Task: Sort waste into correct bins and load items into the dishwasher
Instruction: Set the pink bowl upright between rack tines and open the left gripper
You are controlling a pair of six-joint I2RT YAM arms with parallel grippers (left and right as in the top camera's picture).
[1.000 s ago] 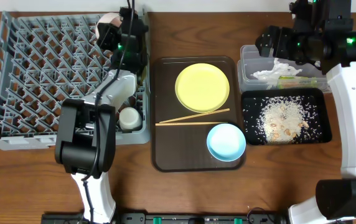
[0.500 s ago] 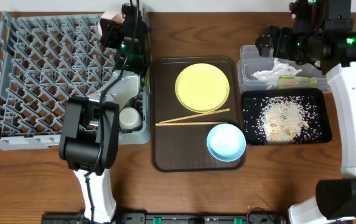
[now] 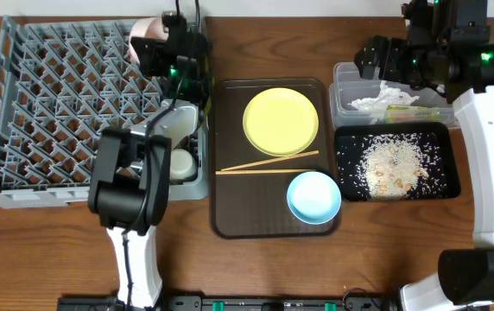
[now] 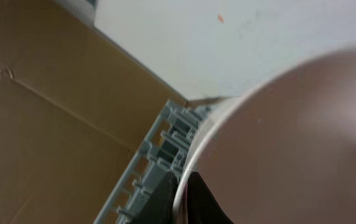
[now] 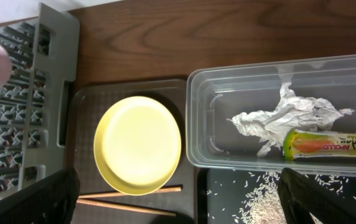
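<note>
pink bowl (image 3: 145, 28) clamped in left gripper (image 3: 152, 41) above dish rack (image 3: 57, 104); right gripper (image 5: 178, 202) spread apart.

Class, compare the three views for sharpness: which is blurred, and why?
Left wrist view: out of focus, the pink bowl close against the lens, dish rack soft. Right wrist view: sharp, snack wrapper lettering readable. Overhead: crisp, evenly lit.
</note>
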